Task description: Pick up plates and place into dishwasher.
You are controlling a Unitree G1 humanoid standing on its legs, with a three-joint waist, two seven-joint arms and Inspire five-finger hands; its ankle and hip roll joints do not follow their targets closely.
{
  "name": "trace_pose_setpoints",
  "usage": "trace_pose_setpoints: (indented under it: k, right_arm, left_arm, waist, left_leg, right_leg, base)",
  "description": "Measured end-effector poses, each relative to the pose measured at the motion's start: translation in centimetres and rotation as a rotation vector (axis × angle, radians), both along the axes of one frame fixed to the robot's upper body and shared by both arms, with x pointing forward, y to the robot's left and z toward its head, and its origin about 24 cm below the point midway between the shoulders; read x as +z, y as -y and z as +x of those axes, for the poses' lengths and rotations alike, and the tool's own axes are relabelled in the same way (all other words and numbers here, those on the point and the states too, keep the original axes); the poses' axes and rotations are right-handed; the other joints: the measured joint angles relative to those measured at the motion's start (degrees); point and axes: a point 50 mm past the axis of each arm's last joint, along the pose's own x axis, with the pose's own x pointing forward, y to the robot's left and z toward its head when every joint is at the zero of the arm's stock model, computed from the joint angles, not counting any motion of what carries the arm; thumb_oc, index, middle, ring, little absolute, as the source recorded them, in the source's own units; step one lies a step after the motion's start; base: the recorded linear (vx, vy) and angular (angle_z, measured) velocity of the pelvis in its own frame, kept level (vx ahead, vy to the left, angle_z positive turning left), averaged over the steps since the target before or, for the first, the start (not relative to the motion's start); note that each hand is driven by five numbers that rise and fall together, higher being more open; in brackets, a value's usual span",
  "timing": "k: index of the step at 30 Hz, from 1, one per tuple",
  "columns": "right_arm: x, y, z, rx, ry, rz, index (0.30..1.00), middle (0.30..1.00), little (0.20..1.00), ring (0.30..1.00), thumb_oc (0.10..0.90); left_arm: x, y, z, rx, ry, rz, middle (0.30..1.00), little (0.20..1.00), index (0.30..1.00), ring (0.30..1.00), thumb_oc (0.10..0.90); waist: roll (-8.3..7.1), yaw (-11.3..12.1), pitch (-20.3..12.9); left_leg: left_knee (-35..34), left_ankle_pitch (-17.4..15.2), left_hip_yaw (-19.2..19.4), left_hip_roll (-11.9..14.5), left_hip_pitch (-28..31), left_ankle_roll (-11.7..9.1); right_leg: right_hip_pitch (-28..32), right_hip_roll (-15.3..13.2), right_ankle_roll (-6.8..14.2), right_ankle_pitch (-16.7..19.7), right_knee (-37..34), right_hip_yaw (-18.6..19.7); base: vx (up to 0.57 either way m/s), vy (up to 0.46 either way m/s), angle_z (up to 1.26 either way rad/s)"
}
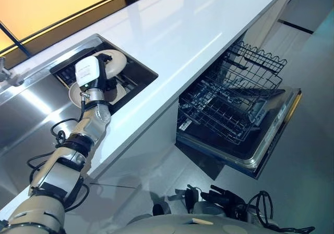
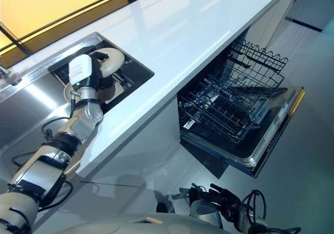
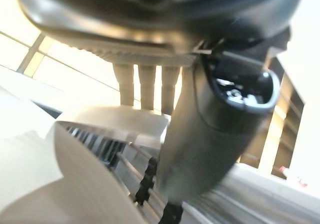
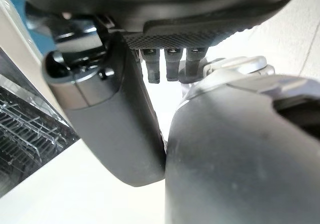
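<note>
A cream plate (image 1: 118,61) stands on edge in a black rack (image 1: 133,80) in the sink's right part. My left hand (image 1: 87,71) reaches down onto it. Close up, the fingers (image 3: 146,84) go behind the plate's rim (image 3: 110,118) and the thumb (image 3: 200,144) lies across its near side, closing on it. A second plate (image 1: 74,94) lies lower, beside the wrist, and shows large and pale (image 3: 45,184) in the left wrist view. The dishwasher (image 1: 271,135) is open at the right with its wire basket (image 1: 235,96) pulled out and bare. My right hand (image 1: 225,196) hangs low, fingers relaxed.
A white counter (image 1: 182,31) runs between the sink and the dishwasher. The steel sink basin (image 1: 26,119) lies to the left, with a tap (image 1: 8,76) at its far edge. Grey floor (image 1: 156,161) spreads below the counter's front.
</note>
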Motion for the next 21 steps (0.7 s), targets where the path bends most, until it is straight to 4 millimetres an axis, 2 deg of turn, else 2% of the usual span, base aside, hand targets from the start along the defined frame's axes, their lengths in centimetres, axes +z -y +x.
trace_pose_setpoints:
  k: [1,2,6,10,21]
  right_arm:
    - [0.0,0.0,0.0,0.002,0.0,0.0,0.9,0.9,0.9,0.9,0.8]
    - [0.0,-0.1,0.0,0.01,0.0,0.0,0.9,0.9,0.9,0.9,0.8]
    - [0.1,-0.6,0.3,0.047,0.009,0.005,0.9,0.9,0.9,0.9,0.8]
    - [0.0,-0.8,0.3,0.055,0.002,0.004,0.9,0.9,0.9,0.9,0.8]
    - [0.0,-1.1,0.3,0.05,-0.003,-0.008,0.9,0.9,0.9,0.9,0.8]
  left_arm:
    - [0.3,-0.2,-0.1,0.012,0.028,0.019,0.371,0.282,0.371,0.371,0.182]
    - [0.6,-0.5,-0.2,0.025,0.051,0.038,0.3,0.2,0.3,0.3,0.1]
    - [2.2,-2.5,-0.5,0.097,0.106,0.01,0.3,0.2,0.3,0.3,0.1]
    - [1.0,-3.2,-1.0,0.088,0.029,-0.013,0.3,0.2,0.3,0.3,0.1]
    - [1.7,-4.7,-1.8,0.095,0.018,0.013,0.3,0.2,0.3,0.3,0.1]
  waist:
    - [-0.1,0.0,0.0]
    - [-0.1,0.0,0.0]
    - [0.02,0.0,-0.1]
    - [0.09,0.7,-0.1]
    - [0.52,1.0,-0.4]
  left_leg:
    - [0.0,0.0,0.0,0.0,0.0,0.0]
    - [0.0,0.0,-0.2,-0.1,0.0,0.0]
    - [0.0,0.0,-0.7,-0.1,0.3,0.0]
    - [0.0,0.0,-1.3,-0.1,0.9,0.0]
    - [0.0,0.0,-2.2,-0.1,1.5,0.0]
  right_leg:
    - [0.0,-0.1,0.0,0.0,0.0,-0.1]
    - [0.2,-0.1,0.0,0.0,-0.1,-0.3]
    - [0.9,-0.2,0.0,0.0,-0.5,-0.8]
    - [1.9,-0.2,-0.2,0.1,-1.0,-0.9]
    - [2.6,-0.2,-0.2,0.1,-1.1,-1.0]
  base:
    - [-0.03,-0.016,0.03]
    - [-0.04,-0.018,0.07]
    - [-0.04,-0.021,0.07]
    - [-0.03,-0.022,0.07]
    - [-0.02,-0.01,0.0]
